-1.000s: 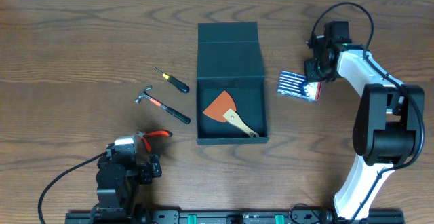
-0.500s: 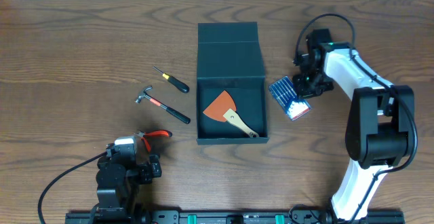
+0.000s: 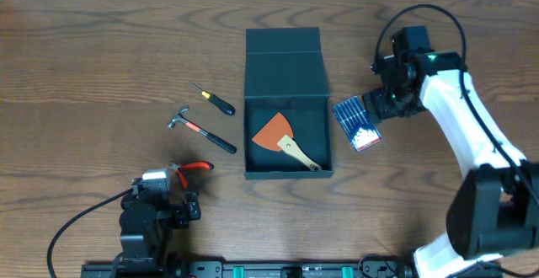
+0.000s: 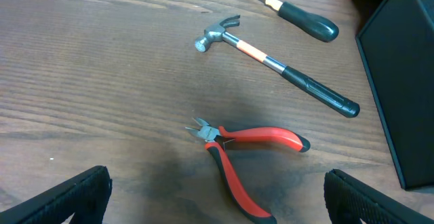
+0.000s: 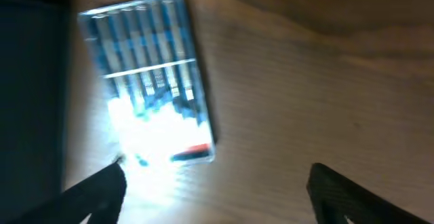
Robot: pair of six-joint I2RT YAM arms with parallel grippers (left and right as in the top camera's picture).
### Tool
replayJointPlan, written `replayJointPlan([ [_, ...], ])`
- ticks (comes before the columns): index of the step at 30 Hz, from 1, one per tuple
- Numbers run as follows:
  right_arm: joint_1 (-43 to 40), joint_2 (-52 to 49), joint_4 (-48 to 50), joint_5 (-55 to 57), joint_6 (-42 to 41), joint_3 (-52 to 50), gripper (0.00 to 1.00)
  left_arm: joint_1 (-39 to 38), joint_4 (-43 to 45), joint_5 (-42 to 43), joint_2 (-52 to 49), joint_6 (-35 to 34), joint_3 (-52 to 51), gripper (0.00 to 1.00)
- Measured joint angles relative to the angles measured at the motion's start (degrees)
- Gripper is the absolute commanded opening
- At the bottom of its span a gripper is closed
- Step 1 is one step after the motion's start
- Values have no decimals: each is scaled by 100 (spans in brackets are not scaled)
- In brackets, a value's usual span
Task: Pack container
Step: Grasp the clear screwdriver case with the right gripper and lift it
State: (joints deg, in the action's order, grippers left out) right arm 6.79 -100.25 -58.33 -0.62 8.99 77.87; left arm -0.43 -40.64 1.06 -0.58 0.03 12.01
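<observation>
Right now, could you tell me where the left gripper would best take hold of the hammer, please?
Probably the bare metal shaft just below the orange band. The hammer lies flat on the table, so come straight down from above and close across the slim shaft, which is well clear of the pliers.

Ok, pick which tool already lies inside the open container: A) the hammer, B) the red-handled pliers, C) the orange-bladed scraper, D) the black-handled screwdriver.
C: the overhead view shows the orange-bladed scraper lying on the floor of the container, while the hammer, the pliers and the screwdriver lie on the table beside it.
</observation>
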Motion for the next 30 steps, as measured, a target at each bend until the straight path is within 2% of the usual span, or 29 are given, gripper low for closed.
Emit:
replayJointPlan([
  [9,192,-221,-136,-584,1233,-85,89,0,0,0,0,0,0,98],
  [13,192,-522,-94,-675,1488,-87,90,0,-2,0,0,0,0,99],
  [18,192,-874,-22,-780,1604,-114,96,0,-2,0,0,0,0,99],
  [24,223,-999,146,-782,1650,-118,96,0,0,0,0,0,0,99],
  [30,400,-1005,315,-428,1325,-118,96,0,-2,0,0,0,0,98],
])
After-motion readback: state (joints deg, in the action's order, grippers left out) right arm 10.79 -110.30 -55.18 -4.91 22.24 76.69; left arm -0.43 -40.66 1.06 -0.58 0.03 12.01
